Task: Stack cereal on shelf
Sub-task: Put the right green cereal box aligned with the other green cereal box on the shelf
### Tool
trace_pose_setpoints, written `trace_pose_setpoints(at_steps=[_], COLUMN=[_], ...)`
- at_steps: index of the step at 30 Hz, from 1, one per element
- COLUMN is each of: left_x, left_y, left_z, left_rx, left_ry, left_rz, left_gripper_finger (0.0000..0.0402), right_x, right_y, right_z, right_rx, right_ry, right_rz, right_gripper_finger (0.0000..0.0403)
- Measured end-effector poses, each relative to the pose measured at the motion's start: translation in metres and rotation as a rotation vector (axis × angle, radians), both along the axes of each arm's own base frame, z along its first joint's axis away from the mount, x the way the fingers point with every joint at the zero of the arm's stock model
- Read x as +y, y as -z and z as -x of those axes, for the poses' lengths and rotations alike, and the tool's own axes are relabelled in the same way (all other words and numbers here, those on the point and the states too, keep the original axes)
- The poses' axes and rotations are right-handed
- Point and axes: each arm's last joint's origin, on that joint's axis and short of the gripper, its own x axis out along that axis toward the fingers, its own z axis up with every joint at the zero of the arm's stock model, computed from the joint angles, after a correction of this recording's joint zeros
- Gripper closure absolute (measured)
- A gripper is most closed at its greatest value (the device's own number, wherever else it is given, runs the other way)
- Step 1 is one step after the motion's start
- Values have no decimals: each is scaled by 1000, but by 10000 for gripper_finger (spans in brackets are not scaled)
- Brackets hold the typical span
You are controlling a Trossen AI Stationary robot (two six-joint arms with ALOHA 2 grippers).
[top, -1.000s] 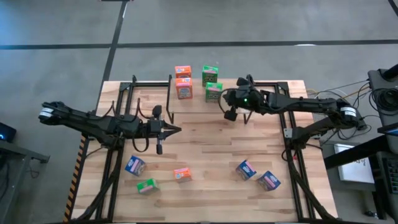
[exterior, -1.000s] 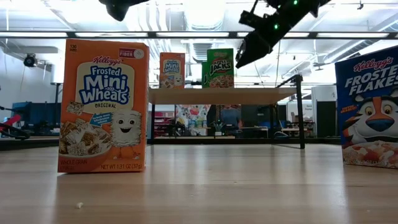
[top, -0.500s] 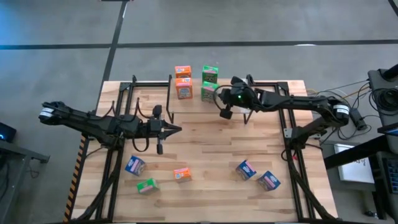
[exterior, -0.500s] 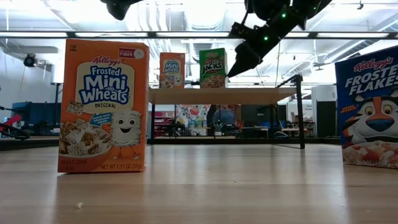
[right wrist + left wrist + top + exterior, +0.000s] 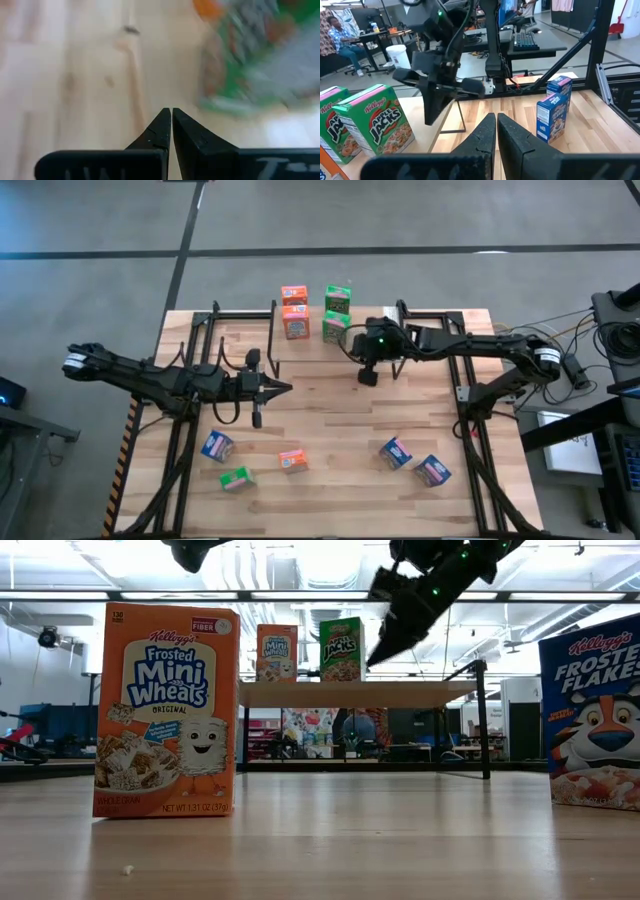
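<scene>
**Stacking cereal: five boxes left on the table**

Reading the high view from left to right, we see the left gripper (image 5: 283, 388) closed and empty over mid-table. Nearest it lie a blue box (image 5: 217, 446), a green box (image 5: 236, 478) and an orange box (image 5: 292, 461), all towards the near edge, so we judge the left arm better placed for these. Farther right, on the shelf (image 5: 315, 316) at the far edge, stand four boxes: two orange (image 5: 294, 311) in a line running front to back, and beside them two green (image 5: 337, 312) likewise. The right gripper (image 5: 358, 357) hangs just beside the nearer green box, fingers together and holding nothing. At far right two blue boxes (image 5: 414, 461) lie on the table, well apart from the shelf and on the right arm's side; any coming pick must reach towards the near edge.
</scene>
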Motion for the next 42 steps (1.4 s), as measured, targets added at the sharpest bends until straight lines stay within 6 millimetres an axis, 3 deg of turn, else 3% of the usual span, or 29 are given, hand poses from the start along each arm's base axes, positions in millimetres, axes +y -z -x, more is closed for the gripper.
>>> trace_pose_setpoints(at_steps=[10, 19, 28, 33, 42], left_x=[0, 0, 0, 0, 0], left_y=[0, 0, 0, 0, 0], left_z=[0, 0, 0, 0, 0], left_rx=[-2, 2, 1, 1, 1], left_ry=[0, 0, -1, -1, -1], left_rz=[2, 3, 7, 7, 8], left_gripper_finger=[401, 401, 402, 401, 401], right_x=[2, -3, -3, -2, -8], right_y=[-5, -8, -8, -3, 24], right_z=[-15, -14, -14, -17, -37], right_rx=[-231, -231, -231, -238, -195], right_ry=[34, 172, 154, 103, 109], right_rz=[117, 232, 227, 192, 274], right_gripper_finger=[394, 394, 394, 394, 394])
